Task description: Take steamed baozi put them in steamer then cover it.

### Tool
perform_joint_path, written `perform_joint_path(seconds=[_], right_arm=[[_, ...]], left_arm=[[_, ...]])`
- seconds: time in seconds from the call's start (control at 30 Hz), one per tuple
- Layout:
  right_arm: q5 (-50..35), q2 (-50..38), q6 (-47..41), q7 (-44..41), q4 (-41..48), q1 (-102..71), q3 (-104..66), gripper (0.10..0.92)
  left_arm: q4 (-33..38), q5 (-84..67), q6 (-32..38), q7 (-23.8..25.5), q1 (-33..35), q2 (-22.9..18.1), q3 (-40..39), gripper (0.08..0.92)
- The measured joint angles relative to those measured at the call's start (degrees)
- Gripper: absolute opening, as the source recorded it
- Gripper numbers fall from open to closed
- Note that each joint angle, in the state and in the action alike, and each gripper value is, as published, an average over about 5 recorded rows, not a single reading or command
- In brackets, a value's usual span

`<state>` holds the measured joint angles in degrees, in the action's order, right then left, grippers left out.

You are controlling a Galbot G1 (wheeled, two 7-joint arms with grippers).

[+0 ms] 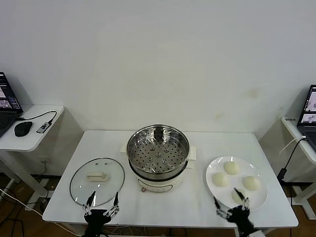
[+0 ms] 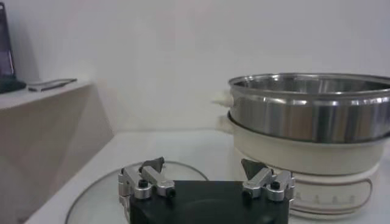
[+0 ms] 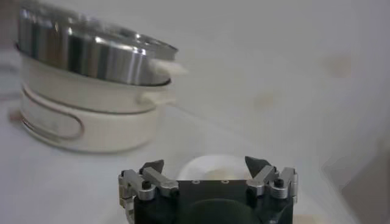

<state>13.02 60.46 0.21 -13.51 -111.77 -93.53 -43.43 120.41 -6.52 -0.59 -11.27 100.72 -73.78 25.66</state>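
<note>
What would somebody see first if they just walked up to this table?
Probably the shiny steamer in the middle of the white table, open, its holey tray empty. To its right sits a white plate with four baozi, and to its left the glass cover lies flat on the table. At the near edge the left gripper and right gripper wait, open and empty.

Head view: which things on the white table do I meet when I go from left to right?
Glass cover → steamer → white plate carrying the baozi.
</note>
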Motion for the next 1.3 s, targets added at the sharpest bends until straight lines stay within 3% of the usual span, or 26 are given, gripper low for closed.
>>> perform_joint_path(seconds=[0.33, 0.67, 0.93, 1.3], right_arm=[[8.6, -16.4, -3.3, -13.3, 5.6, 12.7, 3.4, 0.823], [8.7, -29.3, -6.5, -29.8, 15.1, 38.3, 25.3, 0.823], [5.5, -32.7, -7.3, -39.2, 22.1, 59.5, 47.1, 0.823], [4.4, -31.5, -8.2, -44.1, 31.0, 74.4, 64.3, 0.823]], left_arm=[[-1.2, 2.7, -0.5, 0.2, -2.3, -0.3, 0.4, 0.823], [-2.0, 3.5, -0.5, -0.4, -3.4, -0.8, 1.4, 0.823], [-2.3, 3.7, -0.7, -0.6, -4.3, -0.9, 2.1, 0.823], [-2.0, 4.0, -0.9, -0.4, -4.2, -0.1, 3.4, 0.823]])
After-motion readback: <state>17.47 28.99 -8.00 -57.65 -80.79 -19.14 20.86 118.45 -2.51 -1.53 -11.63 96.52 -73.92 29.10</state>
